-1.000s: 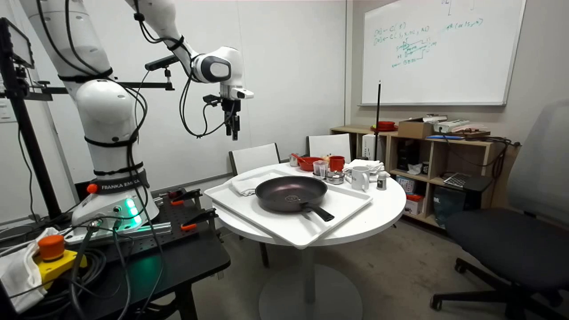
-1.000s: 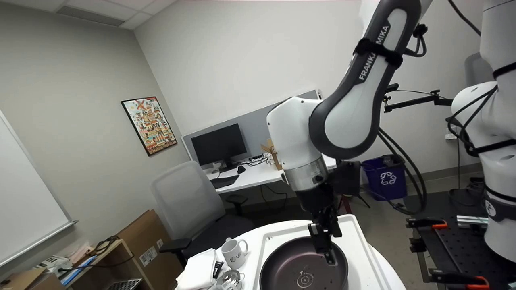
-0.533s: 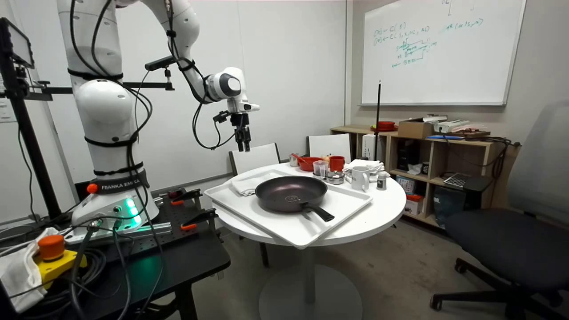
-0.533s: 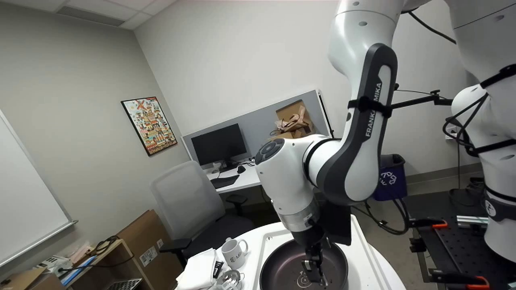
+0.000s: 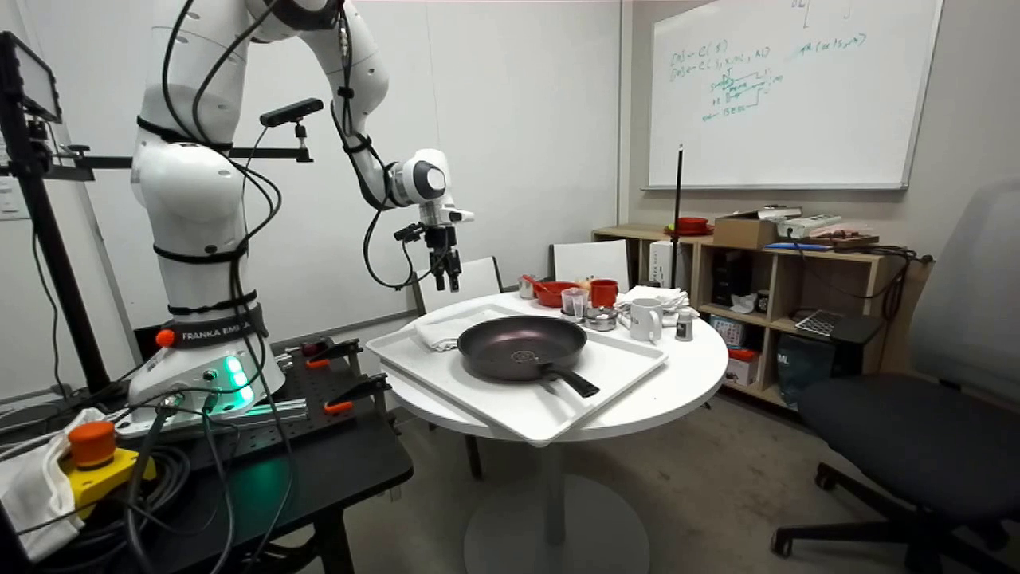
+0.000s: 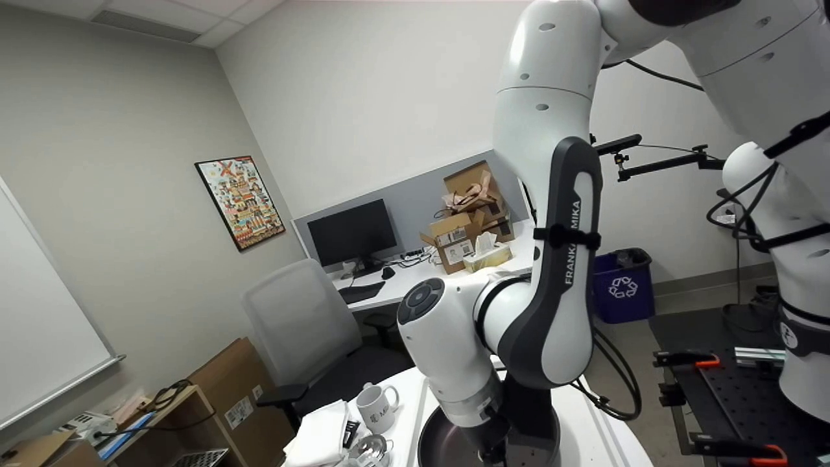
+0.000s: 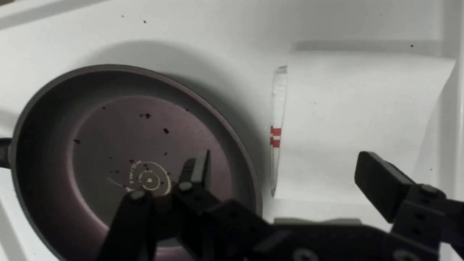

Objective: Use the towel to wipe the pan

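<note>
The pan (image 5: 522,351) is a black frying pan lying on a white tray (image 5: 550,422), its handle over the tray's near side in an exterior view. Its dark inside with small dark crumbs shows in the wrist view (image 7: 119,127); the arm partly covers it in an exterior view (image 6: 447,441). The towel (image 7: 355,123) is a folded white cloth with two small red marks on its edge, lying beside the pan; it also shows in an exterior view (image 5: 446,331). My gripper (image 7: 284,156) is open and empty, above the tray, its fingers spread over the pan's side and the towel.
The tray lies on a round white table (image 5: 693,375). Behind the pan stand a grey mug (image 5: 644,320), a red cup (image 5: 604,292), a red bowl (image 5: 555,294), a clear cup (image 5: 574,303), a small bottle (image 5: 684,325) and a pile of white cloths (image 5: 657,298).
The arm has come down and forward, bringing my gripper lower, closer to the tray. The pan and the towel have not moved.
</note>
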You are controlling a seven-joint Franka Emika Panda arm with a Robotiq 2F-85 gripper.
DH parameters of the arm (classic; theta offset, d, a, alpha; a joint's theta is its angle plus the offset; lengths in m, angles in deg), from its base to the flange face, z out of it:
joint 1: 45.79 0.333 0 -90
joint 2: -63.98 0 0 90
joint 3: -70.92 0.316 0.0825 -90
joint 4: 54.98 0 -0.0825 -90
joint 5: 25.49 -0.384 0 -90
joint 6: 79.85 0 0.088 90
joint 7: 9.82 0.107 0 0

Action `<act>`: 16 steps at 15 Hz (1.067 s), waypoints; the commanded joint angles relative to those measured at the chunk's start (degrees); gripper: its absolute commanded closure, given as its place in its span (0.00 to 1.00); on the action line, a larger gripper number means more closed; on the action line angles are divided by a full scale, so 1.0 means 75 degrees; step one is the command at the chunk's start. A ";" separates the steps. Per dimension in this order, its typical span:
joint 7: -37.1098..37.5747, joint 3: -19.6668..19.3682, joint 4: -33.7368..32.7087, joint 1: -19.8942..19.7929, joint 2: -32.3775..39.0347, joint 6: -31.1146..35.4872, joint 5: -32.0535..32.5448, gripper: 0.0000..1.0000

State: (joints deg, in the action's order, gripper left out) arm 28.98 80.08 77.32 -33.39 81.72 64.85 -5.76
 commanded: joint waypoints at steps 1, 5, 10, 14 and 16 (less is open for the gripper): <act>-0.0741 -0.0077 -0.0509 0.0245 0.0582 0.0325 -0.0578 0.00; -0.2130 0.0137 -0.1035 0.0149 0.1151 0.0378 -0.1673 0.00; -0.2945 -0.0029 -0.1707 0.0189 0.1760 -0.0115 -0.2328 0.00; -0.2425 -0.0492 -0.2063 0.0540 0.2101 -0.0596 -0.2061 0.00; -0.2731 -0.0396 -0.1756 0.0388 0.1924 -0.0292 -0.2212 0.00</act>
State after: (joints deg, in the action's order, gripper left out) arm 9.15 78.06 64.24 -31.45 96.22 62.77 -21.43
